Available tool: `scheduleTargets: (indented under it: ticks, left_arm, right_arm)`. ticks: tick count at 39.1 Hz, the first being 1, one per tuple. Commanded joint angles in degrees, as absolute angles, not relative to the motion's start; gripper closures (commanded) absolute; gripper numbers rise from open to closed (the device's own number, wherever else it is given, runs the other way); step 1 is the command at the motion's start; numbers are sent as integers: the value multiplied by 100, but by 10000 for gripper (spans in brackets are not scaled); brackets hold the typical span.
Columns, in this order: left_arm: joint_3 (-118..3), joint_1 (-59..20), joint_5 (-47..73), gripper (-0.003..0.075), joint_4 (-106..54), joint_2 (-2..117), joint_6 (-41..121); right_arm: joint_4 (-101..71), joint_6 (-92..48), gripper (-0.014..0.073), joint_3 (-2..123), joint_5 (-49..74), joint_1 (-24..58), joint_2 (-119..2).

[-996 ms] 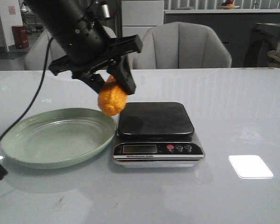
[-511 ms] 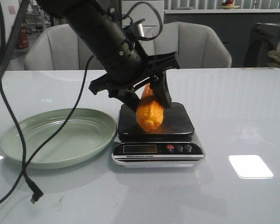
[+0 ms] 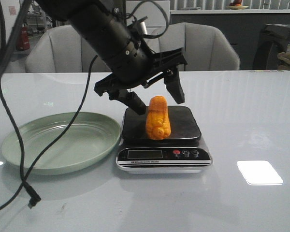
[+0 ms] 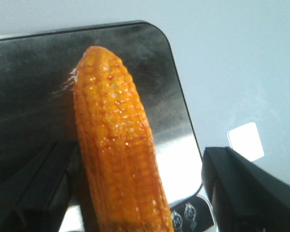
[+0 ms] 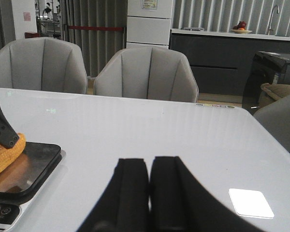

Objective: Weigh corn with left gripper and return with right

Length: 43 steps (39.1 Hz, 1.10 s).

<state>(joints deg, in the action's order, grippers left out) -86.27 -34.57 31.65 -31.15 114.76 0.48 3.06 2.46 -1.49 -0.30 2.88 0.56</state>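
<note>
- The left gripper [image 3: 157,101] is seen with its jaws spread wide, one finger on each side of the corn [image 3: 157,117]; no grip on the cob is seen.
- In the left wrist view, the corn [image 4: 118,159] is shown lying lengthwise on the black platform, with a dark finger [image 4: 246,193] standing apart from it on one side. The finger on the other side is close beside the cob; contact there cannot be told.
- The corn is found resting on the scale [image 3: 162,139], near the middle of the platform, one end pointing toward the display.
- The right gripper [image 5: 147,193] is seen with its two fingers pressed together, nothing between them, above bare table [image 5: 183,140] to the side of the scale [image 5: 19,179].
- A pale green plate [image 3: 58,141] is placed just beside the scale, on the robot's left.
- A black cable [image 3: 19,159] is seen trailing from the left arm across the plate and down to the table [image 3: 241,208].
</note>
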Motion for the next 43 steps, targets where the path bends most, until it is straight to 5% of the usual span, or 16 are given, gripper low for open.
scheduleTargets:
  ticks: [1, 19, 43]
  left_arm:
    - [-8820, -3440, 3393, 155, -2991, 10901, 63]
    - [-8030, -3440, 3874, 161, -2023, 9293, 77]
    - [-5573, -3440, 3688, 329, -1644, 5806, 379]
  right_arm:
    - [376, 207, 425, -205, -524, 243, 166]
    - [376, 207, 425, -205, -524, 243, 166]
    - [376, 207, 425, -205, -524, 243, 166]
